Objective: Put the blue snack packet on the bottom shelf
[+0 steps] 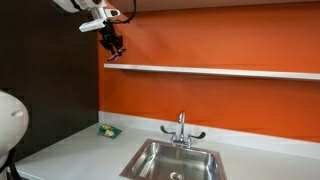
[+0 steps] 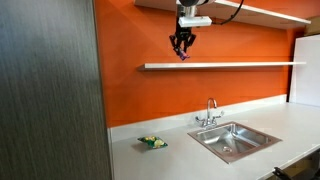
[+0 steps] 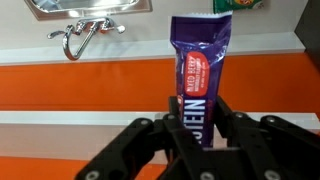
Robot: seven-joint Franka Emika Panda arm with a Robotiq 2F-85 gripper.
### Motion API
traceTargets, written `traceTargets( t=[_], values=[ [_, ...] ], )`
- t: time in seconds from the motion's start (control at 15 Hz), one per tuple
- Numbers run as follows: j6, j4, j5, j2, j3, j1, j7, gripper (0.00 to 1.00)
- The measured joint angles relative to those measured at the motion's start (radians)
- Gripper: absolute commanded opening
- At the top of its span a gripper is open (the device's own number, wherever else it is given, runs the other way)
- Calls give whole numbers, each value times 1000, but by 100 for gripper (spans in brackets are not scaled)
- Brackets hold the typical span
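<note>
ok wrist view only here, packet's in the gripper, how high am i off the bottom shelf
Observer: In both exterior views the gripper hangs just above the bottom shelf. The packet tip is close to the ledge, contact unclear.
Operator: where along it
Observer: Near one end, the end by the dark panel. Most of the ledge runs off to the other side.
Operator: anything overhead
Observer: Yes, a second shelf on the wall, higher than the gripper.
</note>
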Motion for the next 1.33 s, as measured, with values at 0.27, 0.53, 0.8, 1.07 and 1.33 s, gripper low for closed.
traceTargets(
  t=[0.27, 0.53, 0.8, 1.07, 1.33],
  values=[
    [-71, 123, 0, 95, -7, 1, -16, 13],
    [-149, 247, -2, 181, -11, 10, -16, 13],
    [-194, 351, -13, 257, -28, 22, -22, 13],
    [-218, 437, -16, 329, -54, 36, -38, 13],
    [-225, 505, -16, 399, -79, 48, -55, 13]
  ],
)
